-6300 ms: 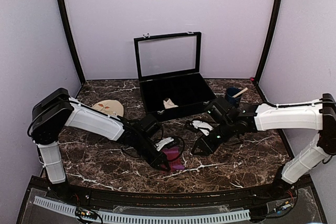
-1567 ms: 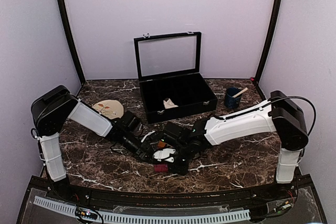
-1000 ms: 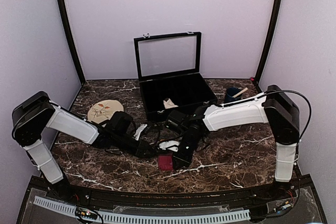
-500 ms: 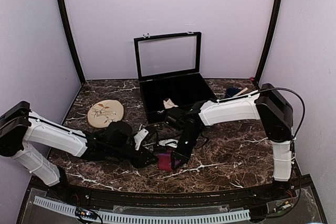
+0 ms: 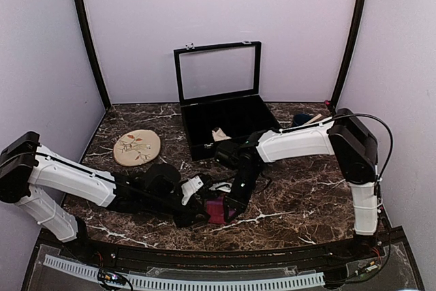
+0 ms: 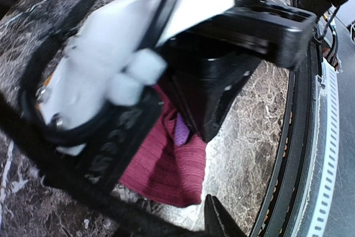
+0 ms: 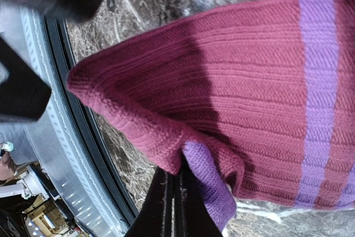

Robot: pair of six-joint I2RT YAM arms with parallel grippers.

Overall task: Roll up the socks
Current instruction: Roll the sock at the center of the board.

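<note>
Currently the right gripper is staying fully closed, pinching a folded edge of the magenta-purple sock between its fingertips. The sock is sitting as a partly gathered bundle on the marble table, near the front edge, below the open black case.

Over the last second the left arm has been stretching low across the table, and the left gripper is now arriving just beside the sock, facing the right gripper. Its jaws are standing partly open and are still opening. In the left wrist view only one fingertip is showing, and no fabric is lying against it, so it appears to be holding nothing.

Judgement: the right arm is anchoring the fold while the left is coming in to take or tuck the loose fabric, so the roll of this sock is underway but not finished.

A pale item is lying in the case, too small to identify. The floral disc is lying well apart at the left.
</note>
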